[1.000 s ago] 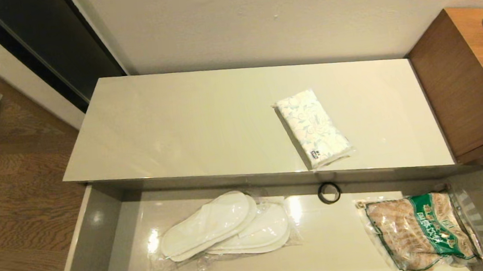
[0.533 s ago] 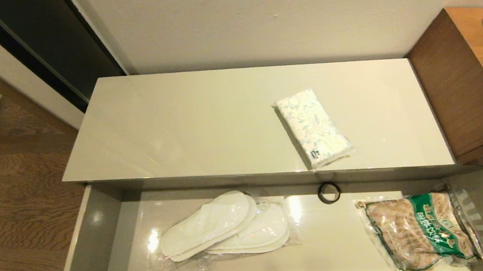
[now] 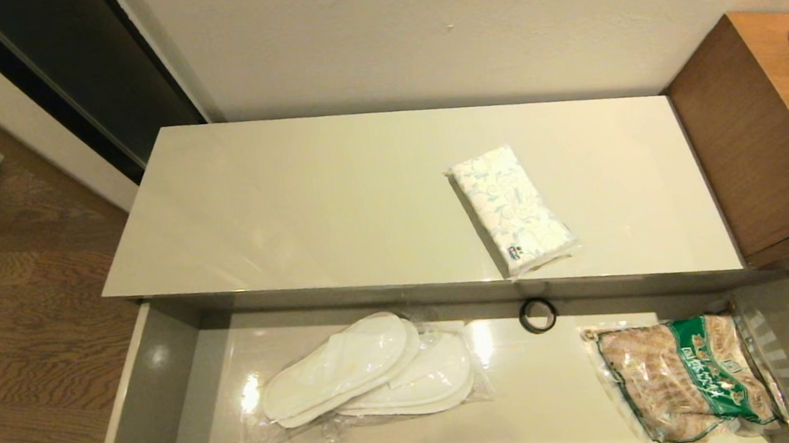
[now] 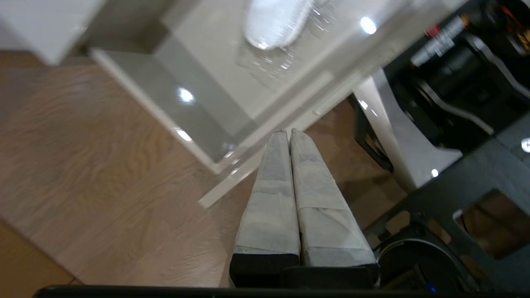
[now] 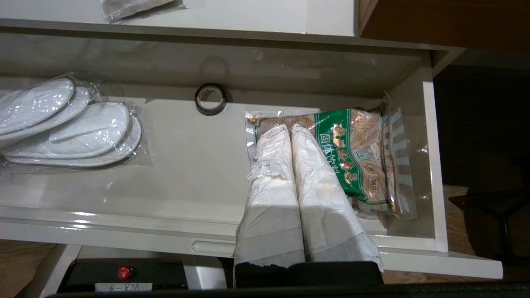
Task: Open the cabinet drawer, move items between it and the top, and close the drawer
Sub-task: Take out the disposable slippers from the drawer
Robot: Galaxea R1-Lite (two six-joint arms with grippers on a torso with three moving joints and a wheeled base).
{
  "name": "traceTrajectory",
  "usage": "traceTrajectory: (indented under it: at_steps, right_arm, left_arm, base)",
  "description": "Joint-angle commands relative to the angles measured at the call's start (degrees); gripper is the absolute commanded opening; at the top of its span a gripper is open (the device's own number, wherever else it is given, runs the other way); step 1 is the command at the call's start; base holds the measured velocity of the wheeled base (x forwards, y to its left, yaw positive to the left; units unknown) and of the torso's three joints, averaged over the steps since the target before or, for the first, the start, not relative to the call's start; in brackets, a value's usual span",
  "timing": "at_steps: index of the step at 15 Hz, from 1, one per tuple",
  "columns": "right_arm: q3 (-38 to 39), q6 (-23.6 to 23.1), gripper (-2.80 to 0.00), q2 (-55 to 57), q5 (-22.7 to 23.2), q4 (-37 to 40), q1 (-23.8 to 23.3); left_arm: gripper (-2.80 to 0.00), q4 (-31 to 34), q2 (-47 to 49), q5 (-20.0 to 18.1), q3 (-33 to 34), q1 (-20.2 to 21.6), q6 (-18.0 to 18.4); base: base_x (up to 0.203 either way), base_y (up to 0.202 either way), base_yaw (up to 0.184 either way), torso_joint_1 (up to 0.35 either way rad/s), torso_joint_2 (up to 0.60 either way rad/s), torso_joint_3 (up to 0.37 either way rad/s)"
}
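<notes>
The cabinet drawer (image 3: 154, 389) stands pulled out below the top (image 3: 306, 201). On the top, right of centre, lies the leaf-printed tissue pack (image 3: 511, 209). Wrapped white slippers (image 3: 369, 369) lie in the drawer's left half, also in the right wrist view (image 5: 68, 124). Neither arm shows in the head view. My left gripper (image 4: 288, 131) is shut and empty, low beside the drawer's front left corner (image 4: 215, 163), over the floor. My right gripper (image 5: 288, 127) is shut and empty, above the drawer's right part over the snack bag. The slot pull (image 5: 211, 247) runs along the drawer front.
A green-labelled bag of brown snacks (image 3: 688, 378) fills the drawer's right end. A small black ring (image 3: 537, 315) lies by the drawer's back wall. A taller brown wooden cabinet (image 3: 770, 135) adjoins on the right. Wood floor (image 3: 23, 344) lies left; the robot's base (image 4: 447, 82) is near the left gripper.
</notes>
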Motion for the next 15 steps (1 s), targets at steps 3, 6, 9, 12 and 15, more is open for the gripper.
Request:
traceTrajectory:
  at_steps: [3,6,9,12,15]
  right_arm:
    - [0.1,0.0,-2.80,0.1,0.0,0.0,0.0]
    - [0.1,0.0,-2.80,0.1,0.0,0.0,0.0]
    - [0.1,0.0,-2.80,0.1,0.0,0.0,0.0]
    - [0.1,0.0,-2.80,0.1,0.0,0.0,0.0]
    - [0.1,0.0,-2.80,0.1,0.0,0.0,0.0]
  left_arm:
    - [-2.80,-1.8,1.3,-0.5,7.2,-1.9,3.1]
    - [-2.80,-3.3,1.6,0.1,12.7,-2.2,4.7]
    - [-2.80,-15.0,7.0,-1.0,20.4,-4.7,5.8]
    - [-2.80,-23.0,12.3,-1.6,23.9,-10.6,6.4]
    - [-2.80,-25.5,13.5,-1.1,24.6,-18.4,6.9]
  base:
    - [0.000,0.000,0.000,0.000,0.00,0.000]
    - [0.000,0.000,0.000,0.000,0.00,0.000]
    - [0.000,0.000,0.000,0.000,0.00,0.000]
    - [0.000,0.000,0.000,0.000,0.00,0.000]
    - [0.000,0.000,0.000,0.000,0.00,0.000]
